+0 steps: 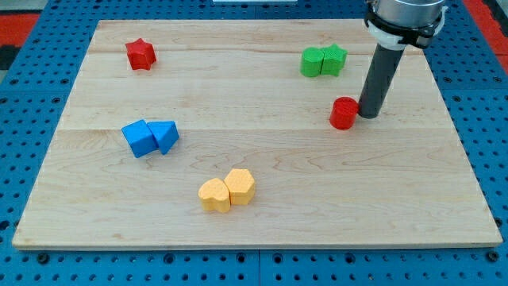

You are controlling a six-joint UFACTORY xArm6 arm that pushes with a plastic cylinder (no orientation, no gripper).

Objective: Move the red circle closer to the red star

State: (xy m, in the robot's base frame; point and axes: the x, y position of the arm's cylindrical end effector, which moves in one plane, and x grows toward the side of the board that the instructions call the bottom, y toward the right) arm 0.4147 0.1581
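On the wooden surface [262, 159], the red star [140, 54] is being seen near the view's top left corner, alone and well apart from everything else. Lower down, a blue cube [139, 137] and a blue triangular block [165, 135] are being shown touching side by side. Toward the view's bottom, two yellow blocks [227, 191] are lying pressed together, their exact shapes hard to make out. Near the view's top right, a green circle [312, 62] and a green star [334, 59] are sitting in contact. Below them the red circle [344, 114] is being met on its right side by my tip [369, 115], which is resting against it or just beside it. No fingers are being carried by the rod, so nothing is being held.
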